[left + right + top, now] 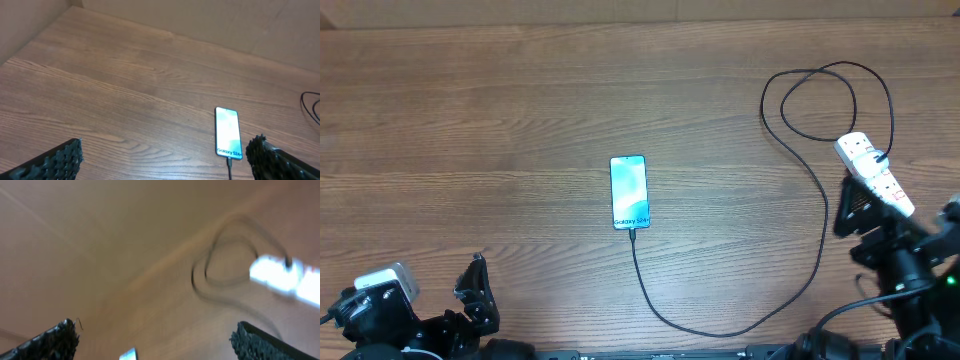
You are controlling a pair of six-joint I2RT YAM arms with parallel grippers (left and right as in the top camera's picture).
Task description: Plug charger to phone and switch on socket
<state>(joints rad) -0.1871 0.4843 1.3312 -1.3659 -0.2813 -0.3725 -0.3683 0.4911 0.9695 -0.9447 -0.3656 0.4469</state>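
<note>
The phone (629, 192) lies flat mid-table, its teal screen lit, the "Galaxy S24+" text at its near end. It also shows in the left wrist view (228, 133). The charger (815, 265), a thin black cable, has its tip plugged into the phone's near end and runs right, looping up to the socket (876, 173), a white power strip at the right edge. My left gripper (162, 160) is open and empty near the front left corner. My right gripper (155, 340) is open and empty, just in front of the socket (282, 277); that view is blurred.
The wooden table (470, 150) fills the overhead view. The cable loop (825, 100) lies at the back right beside the socket. A pale wall edge (200, 20) runs behind the table.
</note>
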